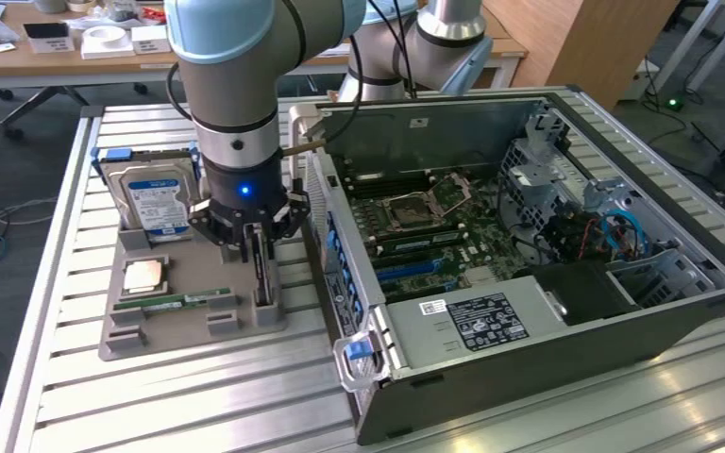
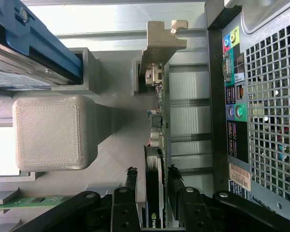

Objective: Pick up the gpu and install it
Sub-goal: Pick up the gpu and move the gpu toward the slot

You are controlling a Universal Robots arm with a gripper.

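A metal slatted table (image 1: 73, 377) seen from above, described from the exterior view's left to its right.

At the far left a hard drive (image 1: 151, 198) with a blue label stands on edge at the back of a grey plastic tray (image 1: 186, 342). In front of it on the tray lie a square processor chip (image 1: 144, 275) and, nearer the camera, a narrow green memory stick (image 1: 186, 302).

Just to the right of these, my arm (image 1: 230, 85) comes straight down over the tray's right side. A blue light glows on the wrist. My pincer (image 1: 254, 247) points down onto the graphics card (image 1: 261, 278), which stands on its long edge in a slot of the tray, thin and dark.

From my wrist camera, my two black fingers (image 2: 130, 193) sit one on each flat side of the card but are not yet clamped on it. The card's silver bracket (image 2: 162, 41) is at the end away from my fingers. The card's lower edge rests in the tray.

To the right of the tray, just beside it, a black computer case (image 1: 527, 349) lies on its side with the cover off. Inside it I see the green main board (image 1: 438, 226) with an open processor socket, blue slots, and cables and drive bays at the far right.
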